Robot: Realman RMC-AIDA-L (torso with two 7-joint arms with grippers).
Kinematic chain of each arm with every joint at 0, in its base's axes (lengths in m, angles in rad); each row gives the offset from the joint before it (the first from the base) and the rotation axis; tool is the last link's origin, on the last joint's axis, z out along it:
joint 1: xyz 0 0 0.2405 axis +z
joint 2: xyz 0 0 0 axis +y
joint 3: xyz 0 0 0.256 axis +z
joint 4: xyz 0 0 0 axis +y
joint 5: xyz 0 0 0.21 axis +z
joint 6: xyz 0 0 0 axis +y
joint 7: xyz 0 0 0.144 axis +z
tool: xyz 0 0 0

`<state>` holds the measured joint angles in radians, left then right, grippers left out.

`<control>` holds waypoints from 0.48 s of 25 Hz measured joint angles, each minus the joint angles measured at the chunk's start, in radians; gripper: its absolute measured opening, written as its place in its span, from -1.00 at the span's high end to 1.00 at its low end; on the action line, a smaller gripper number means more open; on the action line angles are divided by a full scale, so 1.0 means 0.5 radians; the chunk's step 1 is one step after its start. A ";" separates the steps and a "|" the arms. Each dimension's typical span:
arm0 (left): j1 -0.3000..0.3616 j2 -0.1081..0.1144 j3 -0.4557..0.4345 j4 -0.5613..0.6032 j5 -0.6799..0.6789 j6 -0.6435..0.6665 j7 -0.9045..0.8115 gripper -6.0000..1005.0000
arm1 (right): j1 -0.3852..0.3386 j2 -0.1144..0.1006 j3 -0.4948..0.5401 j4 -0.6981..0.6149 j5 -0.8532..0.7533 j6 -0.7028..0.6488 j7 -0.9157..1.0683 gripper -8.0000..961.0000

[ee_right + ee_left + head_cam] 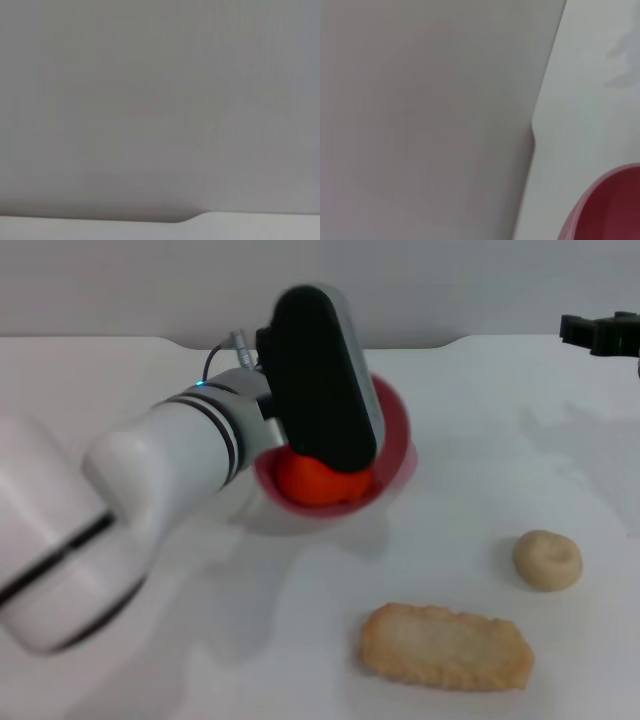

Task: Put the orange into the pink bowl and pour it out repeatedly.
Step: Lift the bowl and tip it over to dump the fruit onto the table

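Observation:
The pink bowl [392, 412] is held up over the middle of the white table, and its rim [600, 210] also shows in a corner of the left wrist view. The orange [318, 482] lies inside the bowl against its near wall. My left gripper [322, 390] holds the bowl by its rim, and its black body hides much of the bowl and the top of the orange. Its fingers are hidden. My right gripper [603, 332] is parked at the far right, near the table's back edge.
A beige round doughnut [547, 559] lies to the front right of the bowl. A flat breaded piece [446, 647] lies nearer the front edge. A grey wall rises behind the table's back edge [150, 218].

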<state>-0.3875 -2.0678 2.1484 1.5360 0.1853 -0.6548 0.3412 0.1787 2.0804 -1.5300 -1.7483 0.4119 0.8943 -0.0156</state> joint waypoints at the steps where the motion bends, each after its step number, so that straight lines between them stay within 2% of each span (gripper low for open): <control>1: 0.031 -0.003 0.042 0.014 0.123 0.054 -0.039 0.91 | 0.003 -0.001 0.000 0.008 0.000 0.001 -0.001 -0.28; 3: 0.031 -0.003 0.042 0.014 0.123 0.054 -0.039 0.91 | 0.006 -0.002 -0.001 0.025 0.001 0.001 -0.001 -0.28; 4: 0.063 -0.004 0.076 0.031 0.235 0.105 -0.088 0.91 | 0.008 -0.003 -0.002 0.030 0.001 0.001 -0.002 -0.28; 5: 0.130 -0.006 0.117 0.078 0.558 0.234 -0.292 0.91 | 0.008 -0.004 -0.002 0.033 0.001 0.001 -0.004 -0.28; 12: 0.114 0.000 0.227 -0.001 1.080 0.233 -0.336 0.91 | 0.025 -0.005 -0.004 0.044 0.025 0.004 -0.025 -0.28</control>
<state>-0.3304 -2.0679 2.2618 1.5357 0.7253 -0.5383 0.1730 0.1909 2.0778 -1.5319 -1.7265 0.4241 0.8963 -0.0283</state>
